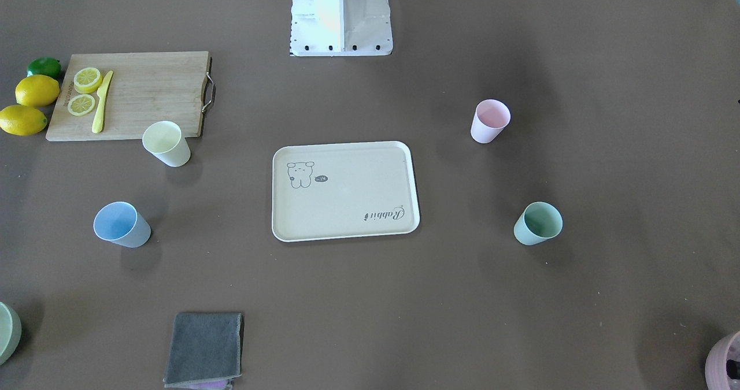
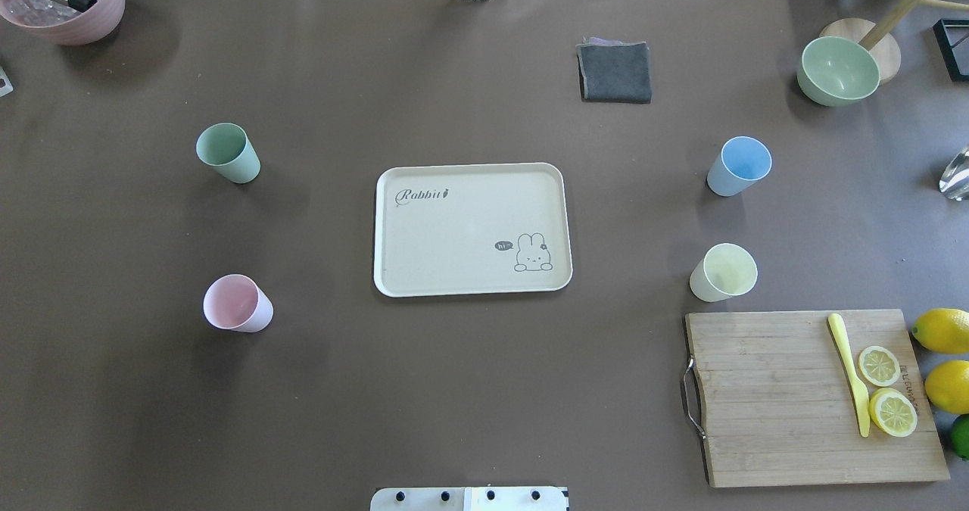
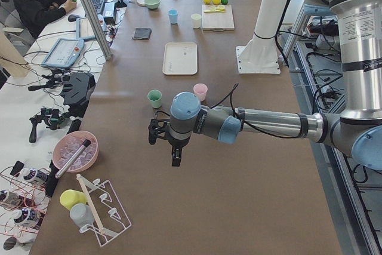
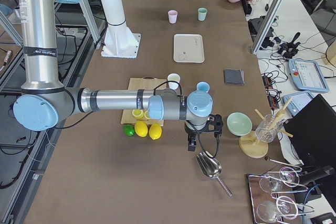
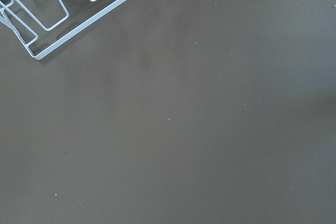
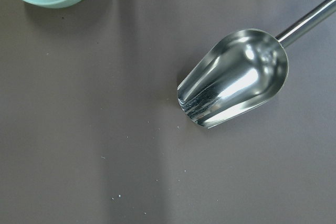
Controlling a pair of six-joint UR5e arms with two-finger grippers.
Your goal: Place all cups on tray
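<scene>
The cream tray (image 2: 454,216) lies at the table's middle with nothing on it; it also shows in the front-facing view (image 1: 347,211). All the cups stand upright on the table around it. The pink cup (image 2: 236,303) and the mint green cup (image 2: 227,153) are on its left in the overhead view, the light blue cup (image 2: 739,166) and the pale yellow cup (image 2: 723,272) on its right. My left gripper (image 3: 175,157) hangs over bare table beyond the green cup. My right gripper (image 4: 192,143) hangs past the lemons. Both are open.
A wooden cutting board (image 2: 764,397) with lemon slices and a yellow knife lies beside the yellow cup. A pale green bowl (image 2: 837,70), a grey cloth (image 2: 615,72) and a mauve pot (image 2: 64,4) stand at the far edge. A metal scoop (image 6: 236,77) lies under the right wrist, a wire rack (image 5: 52,3) near the left.
</scene>
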